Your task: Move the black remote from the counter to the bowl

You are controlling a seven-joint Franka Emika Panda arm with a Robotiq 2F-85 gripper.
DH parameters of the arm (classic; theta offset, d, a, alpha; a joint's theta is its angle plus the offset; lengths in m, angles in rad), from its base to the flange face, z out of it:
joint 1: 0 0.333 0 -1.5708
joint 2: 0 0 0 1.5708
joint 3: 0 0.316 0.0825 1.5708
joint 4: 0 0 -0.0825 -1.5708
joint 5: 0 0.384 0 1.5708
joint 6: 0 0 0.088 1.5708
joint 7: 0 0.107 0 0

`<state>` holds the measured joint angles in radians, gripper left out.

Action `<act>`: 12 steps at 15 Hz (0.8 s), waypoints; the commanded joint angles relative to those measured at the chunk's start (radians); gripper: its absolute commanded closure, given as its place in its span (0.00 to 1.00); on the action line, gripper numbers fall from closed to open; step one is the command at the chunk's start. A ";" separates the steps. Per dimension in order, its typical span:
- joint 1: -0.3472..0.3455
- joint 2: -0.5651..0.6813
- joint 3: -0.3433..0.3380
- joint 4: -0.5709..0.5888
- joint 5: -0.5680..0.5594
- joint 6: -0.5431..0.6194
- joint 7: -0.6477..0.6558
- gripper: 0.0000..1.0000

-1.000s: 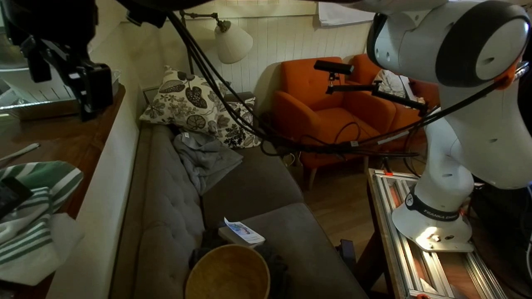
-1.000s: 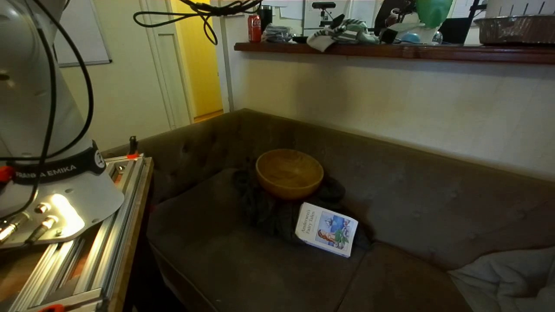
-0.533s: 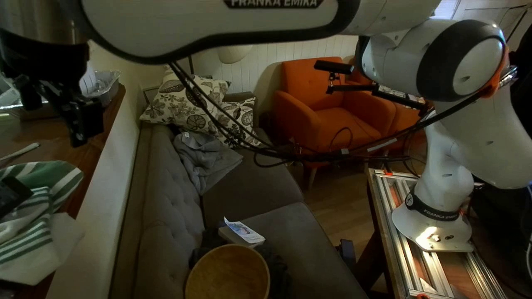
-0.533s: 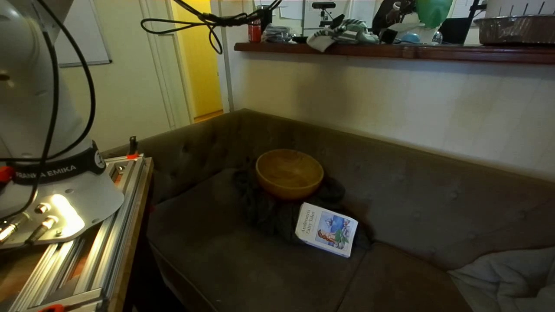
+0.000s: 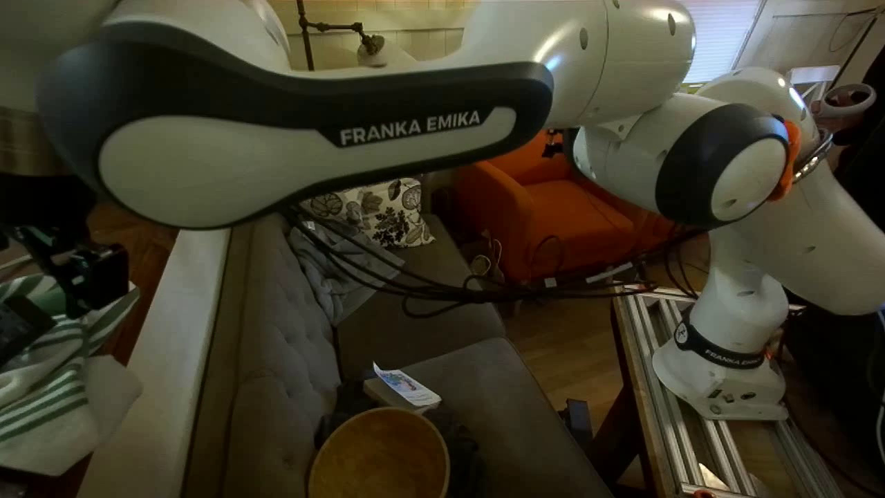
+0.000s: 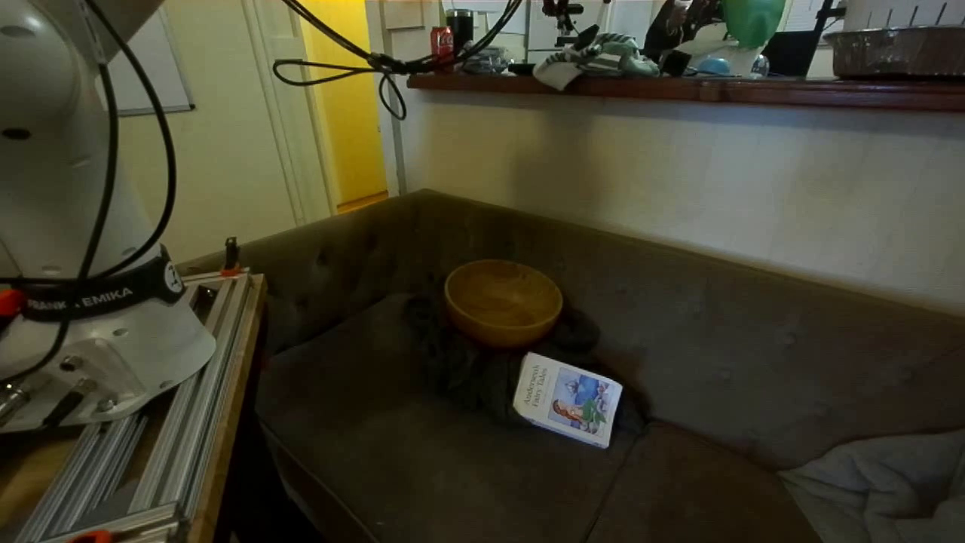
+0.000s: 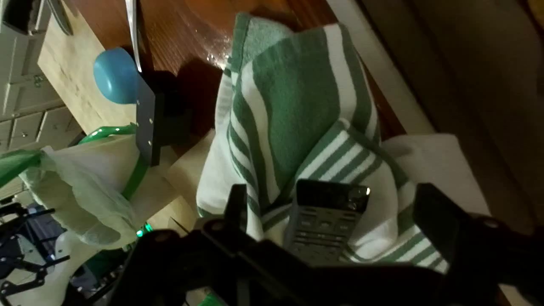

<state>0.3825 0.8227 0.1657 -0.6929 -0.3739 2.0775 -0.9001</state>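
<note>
Wooden bowl [image 6: 503,300] near a book [image 6: 569,400] on the sofa [image 6: 422,452]

Dim sofa [image 6: 407,445], softly shadowed wall [image 6: 663,181], glare on the counter [image 7: 193,36], glint on the black remote [image 7: 325,216].

In the wrist view the desk [image 7: 187,25], at eleven o'clock, is varnished, glossy wood. The towel [image 7: 297,97], towards one, is soft, matt cloth; the black remote [image 7: 324,221], at five, looks plastic, shiny at one end, duller along the rest. In an exterior view the bowl [image 6: 501,298] is smooth wood with a low sheen; at five o'clock from it the book [image 6: 569,400] has a smooth paper cover. The sofa [image 6: 407,445] is velvety matt cloth, the rails [image 6: 177,415] at eight dull metal.
</note>
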 commanded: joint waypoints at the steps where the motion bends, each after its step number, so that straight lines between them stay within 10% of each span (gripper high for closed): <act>1: 0.037 0.081 -0.025 0.128 0.042 0.006 -0.011 0.00; 12: 0.034 0.218 -0.061 0.288 0.113 0.033 -0.027 0.00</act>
<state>0.4170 0.9788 0.1004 -0.4934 -0.3179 2.1058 -0.8809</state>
